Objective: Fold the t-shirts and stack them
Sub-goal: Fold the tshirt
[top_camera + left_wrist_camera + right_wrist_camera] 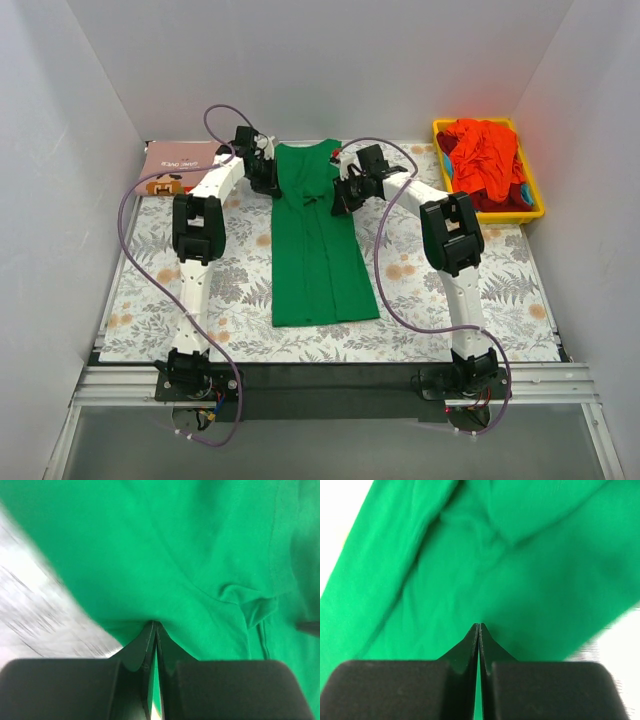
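Observation:
The bright green t-shirt (320, 250) lies in the middle of the table as a long narrow strip, collar end at the back. My left gripper (268, 178) is at its back left edge, shut on a pinch of green cloth (200, 555); the fingertips meet at the fabric edge (154, 626). My right gripper (341, 197) is at the shirt's right edge near the upper part, jaws shut with green cloth (520, 570) at and between the tips (479, 626). The dusty pink shirt (182, 160) lies folded at the back left. Red-orange shirts (485, 158) are heaped in the bin.
The yellow bin (538, 205) stands at the back right corner. The grey-and-orange floral covering (230, 300) spans the table. White walls close in the left, back and right. Purple cables loop off both arms.

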Controlling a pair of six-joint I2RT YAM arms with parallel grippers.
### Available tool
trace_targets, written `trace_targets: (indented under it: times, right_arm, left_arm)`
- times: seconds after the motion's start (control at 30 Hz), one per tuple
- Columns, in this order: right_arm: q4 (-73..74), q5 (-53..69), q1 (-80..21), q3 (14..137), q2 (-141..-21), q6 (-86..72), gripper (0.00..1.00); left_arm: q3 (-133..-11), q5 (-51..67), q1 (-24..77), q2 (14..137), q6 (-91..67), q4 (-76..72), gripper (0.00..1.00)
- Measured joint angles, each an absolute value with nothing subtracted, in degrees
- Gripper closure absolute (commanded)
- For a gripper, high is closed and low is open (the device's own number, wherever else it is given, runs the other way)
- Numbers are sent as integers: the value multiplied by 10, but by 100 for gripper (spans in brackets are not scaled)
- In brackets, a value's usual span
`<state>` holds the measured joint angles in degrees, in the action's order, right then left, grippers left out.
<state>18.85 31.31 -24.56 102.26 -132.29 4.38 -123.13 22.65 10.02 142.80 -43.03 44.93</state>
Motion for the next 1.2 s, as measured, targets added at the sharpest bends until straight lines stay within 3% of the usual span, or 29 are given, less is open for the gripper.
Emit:
trace_targets:
  times: [0.1, 0.2, 0.23, 0.47, 0.6, 0.77, 0.8, 1.0, 1.2]
  right_arm:
    - [173, 300, -235, 1060, -1347, 27, 91]
    - [151, 288, -225, 1110, -1383, 8, 84]
    - [147, 286, -222, 1118, -1391, 4, 77]
    - [151, 327, -205, 1089, -1345, -3, 39]
    - [185, 362, -204, 1038, -1232, 36, 31]
    - [228, 374, -211, 1022, -1064, 140, 7]
    - [234, 374, -211, 1011, -1030, 159, 2]
    - [279, 374, -221, 924, -903, 292, 2]
    - [340, 286, -315, 722, -852, 449, 14]
  left_arm:
    - [-1311, 213, 91, 1472, -415, 449, 86]
    - [-1311, 210, 85, 1472, -402, 443, 75]
    - [-1300, 214, 84, 1465, -397, 437, 63]
    - [-1140, 282, 71, 1349, -371, 398, 14]
    - [-1074, 331, 52, 1248, -356, 392, 11]
    - [-914, 374, 31, 1014, -308, 338, 9]
    - [-873, 381, 30, 958, -299, 315, 2]
    - [-647, 416, 41, 684, -190, 247, 2]
    - [-496, 446, 48, 609, -58, 314, 16]
